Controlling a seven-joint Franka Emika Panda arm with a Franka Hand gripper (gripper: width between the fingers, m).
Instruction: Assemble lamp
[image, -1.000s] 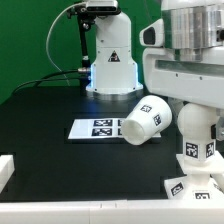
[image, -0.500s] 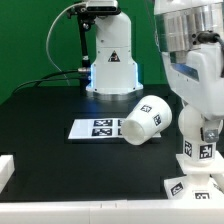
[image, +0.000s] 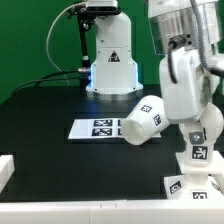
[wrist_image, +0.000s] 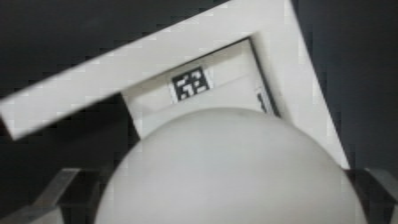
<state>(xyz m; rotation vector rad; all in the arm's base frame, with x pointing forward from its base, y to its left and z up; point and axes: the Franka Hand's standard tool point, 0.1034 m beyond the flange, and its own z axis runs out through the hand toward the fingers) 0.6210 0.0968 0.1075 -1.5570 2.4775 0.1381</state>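
The round white bulb fills the wrist view between my two dark fingers. My gripper is shut on the bulb. In the exterior view the bulb stands upright with its tag facing the camera, on the low square base at the front right, and my gripper comes down on it from above, largely hidden by the arm. The base's tag shows beyond the bulb. The cone shade lies on its side just left of the bulb.
The marker board lies flat to the left of the shade. The robot's pedestal stands at the back. A white rail runs along the front edge.
The wrist has turned over the bulb, and the arm's links have stayed at the exterior view's right. The bulb's top is now covered. Shade and base have not moved.
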